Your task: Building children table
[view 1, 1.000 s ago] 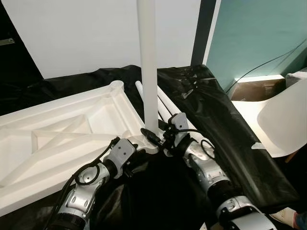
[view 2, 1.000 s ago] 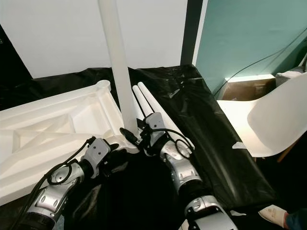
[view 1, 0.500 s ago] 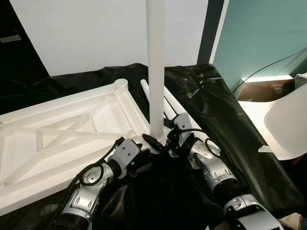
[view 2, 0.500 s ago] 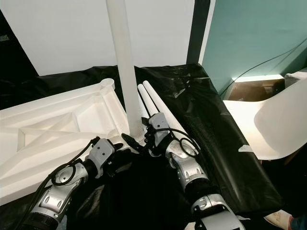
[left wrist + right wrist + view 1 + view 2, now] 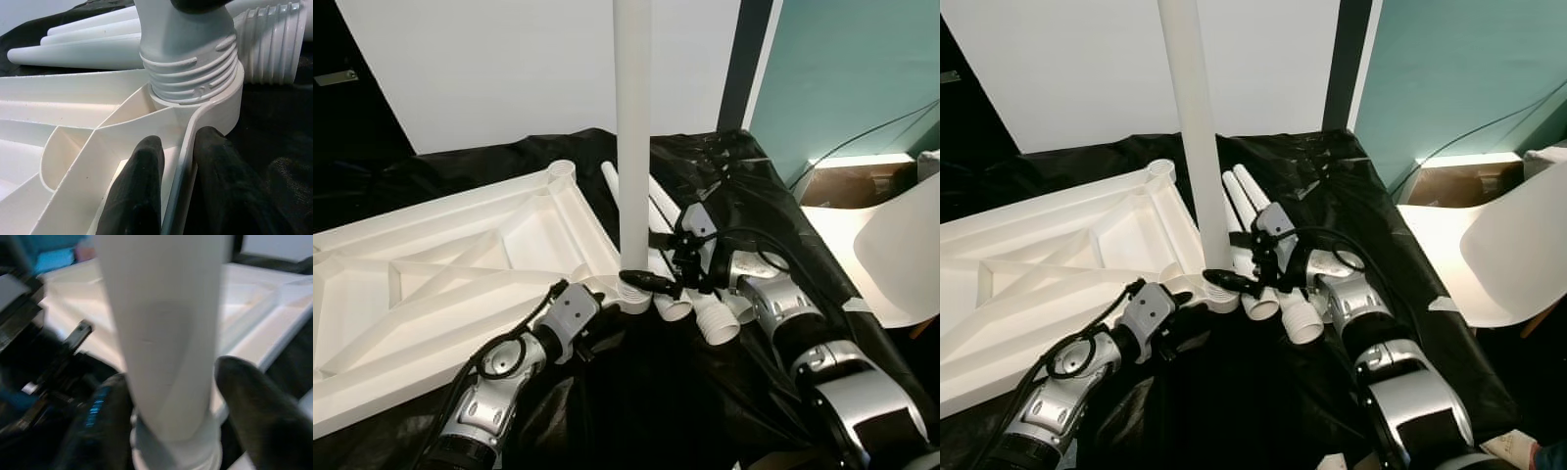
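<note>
On the black sheet (image 5: 783, 245) in front of me the white tabletop (image 5: 450, 284) is lying upside down, ribs facing up, and one white leg (image 5: 633, 127) is standing straight up in the threaded socket at the corner nearest me. My left hand (image 5: 171, 191) is pinched on the thin rim of that corner, one black finger inside the rib pocket and one outside, right under the socket where a few threads of the leg are showing. My right hand (image 5: 171, 396) comes in from the right and sits around the foot of the upright leg, a finger on either side, pressed close to it. Crowding that same spot are the spare legs (image 5: 1278, 259), a bundle lying flat on the sheet just beside the socket, threaded ends pointing toward me and right under my right wrist. Off to the right there's a white chair (image 5: 901, 255), well apart, with a teal wall (image 5: 842, 69) and a cable behind it.
</note>
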Available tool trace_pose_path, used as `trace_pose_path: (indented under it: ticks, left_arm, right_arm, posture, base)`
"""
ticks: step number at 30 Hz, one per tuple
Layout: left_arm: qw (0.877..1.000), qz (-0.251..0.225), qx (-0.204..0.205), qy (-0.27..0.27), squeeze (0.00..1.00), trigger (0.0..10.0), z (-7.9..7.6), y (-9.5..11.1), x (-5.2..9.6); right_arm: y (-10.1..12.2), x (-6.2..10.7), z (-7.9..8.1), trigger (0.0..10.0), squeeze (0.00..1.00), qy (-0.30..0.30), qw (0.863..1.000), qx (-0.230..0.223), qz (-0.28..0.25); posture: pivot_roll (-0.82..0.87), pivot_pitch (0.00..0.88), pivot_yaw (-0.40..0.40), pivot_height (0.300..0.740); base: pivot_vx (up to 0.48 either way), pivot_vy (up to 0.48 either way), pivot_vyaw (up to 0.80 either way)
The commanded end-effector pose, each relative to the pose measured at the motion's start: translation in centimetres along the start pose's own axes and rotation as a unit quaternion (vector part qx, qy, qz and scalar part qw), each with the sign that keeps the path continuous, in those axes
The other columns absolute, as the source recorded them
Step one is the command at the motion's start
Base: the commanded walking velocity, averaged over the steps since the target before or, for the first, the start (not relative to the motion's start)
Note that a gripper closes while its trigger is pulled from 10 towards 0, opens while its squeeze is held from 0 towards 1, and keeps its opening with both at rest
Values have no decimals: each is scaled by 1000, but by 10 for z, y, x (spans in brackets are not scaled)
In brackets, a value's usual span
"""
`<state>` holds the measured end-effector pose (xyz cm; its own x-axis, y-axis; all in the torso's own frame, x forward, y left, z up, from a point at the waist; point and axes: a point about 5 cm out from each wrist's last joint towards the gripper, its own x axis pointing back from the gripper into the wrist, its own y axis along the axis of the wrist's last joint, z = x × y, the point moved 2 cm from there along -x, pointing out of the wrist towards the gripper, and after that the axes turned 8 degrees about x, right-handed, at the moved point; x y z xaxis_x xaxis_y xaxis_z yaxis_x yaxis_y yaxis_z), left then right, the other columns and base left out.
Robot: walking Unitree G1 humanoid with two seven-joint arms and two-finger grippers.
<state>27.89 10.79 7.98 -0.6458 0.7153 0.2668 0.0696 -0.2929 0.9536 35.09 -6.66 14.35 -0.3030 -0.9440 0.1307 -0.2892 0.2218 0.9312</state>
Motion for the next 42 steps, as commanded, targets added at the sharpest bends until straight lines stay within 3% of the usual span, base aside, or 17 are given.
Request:
trace_pose_path:
  ticks: [1, 9, 11, 14, 17, 18, 20, 22, 26, 28, 29, 30, 33, 34, 39, 40, 42]
  left_arm:
    - [998, 53, 35, -16, 0, 10000, -16, -30, 1]
    - [998, 53, 35, -12, 0, 10000, -15, -31, 2]
    - [998, 53, 35, -11, 0, 10000, -15, -31, 3]
    - [998, 53, 35, -10, 0, 10000, -14, -31, 3]
    - [998, 54, 35, -9, 0, 10000, -14, -32, 4]
    - [998, 54, 35, -9, 0, 10000, -14, -32, 4]
    - [998, 54, 36, -11, 0, 10000, -15, -32, 4]
    - [998, 55, 35, -13, 0, 10000, -15, -32, 4]
    - [998, 56, 34, -13, 0, 10000, -15, -32, 4]
    - [998, 54, 35, -13, 0, 10000, -15, -32, 3]
    - [998, 54, 35, -13, 0, 10000, -15, -32, 3]
    - [998, 53, 35, -13, 0, 10000, -15, -31, 3]
    - [998, 53, 36, -13, 0, 10000, -16, -31, 3]
    - [998, 53, 36, -14, 0, 10000, -17, -32, 3]
    - [998, 54, 38, -15, 0, 10000, -18, -32, 2]
    - [998, 54, 37, -15, 0, 10000, -18, -32, 2]
    - [998, 53, 37, -15, 0, 10000, -17, -32, 2]
  right_arm:
    - [-3, 1, 2, 0, 0, 19, 1000, -5, 12]
    - [-9, 2, 3, 0, 0, 21, 999, -24, 16]
    - [-9, -1, 6, 0, 0, 4, 1000, -30, 4]
    - [-8, -6, 8, 0, 0, -83, 995, -44, -32]
    - [-9, -2, 2, 0, 0, -236, 969, -47, -54]
    - [-9, -2, 2, 0, 0, -236, 969, -47, -54]
    - [-12, 1, 4, 0, 0, -308, 948, -55, -62]
    - [-11, 1, 5, 0, 0, -344, 935, -54, -64]
    - [-9, -2, 5, 0, 0, -362, 928, -65, -60]
    - [-8, -6, 8, 8667, 0, -358, 929, -73, -59]
    - [-8, -6, 8, 8667, 0, -358, 929, -73, -59]
    - [-8, -7, 10, 10000, 0, -355, 930, -72, -60]
    - [-8, -7, 11, 10000, 0, -353, 931, -70, -59]
    - [-8, -7, 11, 10000, 1000, -342, 935, -69, -59]
    - [-12, -11, 13, 10000, 929, -266, 961, -65, -43]
    - [-12, -11, 12, 10000, 0, -240, 968, -60, -38]
    - [-11, -10, 11, 10000, 0, -226, 972, -57, -36]
  posture:
    - [171, 0, -26, 740]
    - [178, 0, -26, 740]
    - [180, 0, -27, 740]
    - [180, 0, -29, 740]
    - [177, 0, -25, 740]
    - [177, 0, -25, 740]
    - [175, 0, -23, 740]
    - [170, 0, -21, 740]
    - [167, 0, -22, 740]
    - [167, 0, -22, 740]
    - [167, 0, -22, 740]
    - [167, 0, -22, 740]
    - [166, 0, -23, 740]
    - [163, 0, -22, 740]
    - [159, 0, -22, 740]
    - [158, 0, -21, 740]
    - [158, 0, -21, 740]
  base:
    - [0, 0, 0]
    - [0, 0, 0]
    - [0, 0, 0]
    - [0, 0, 0]
    - [0, 0, 0]
    - [0, 0, 0]
    - [0, 0, 0]
    - [0, 0, 0]
    - [0, 0, 0]
    - [0, 0, 0]
    - [0, 0, 0]
    - [0, 0, 0]
    - [0, 0, 0]
    - [0, 0, 0]
    - [0, 0, 0]
    - [0, 0, 0]
    - [0, 0, 0]
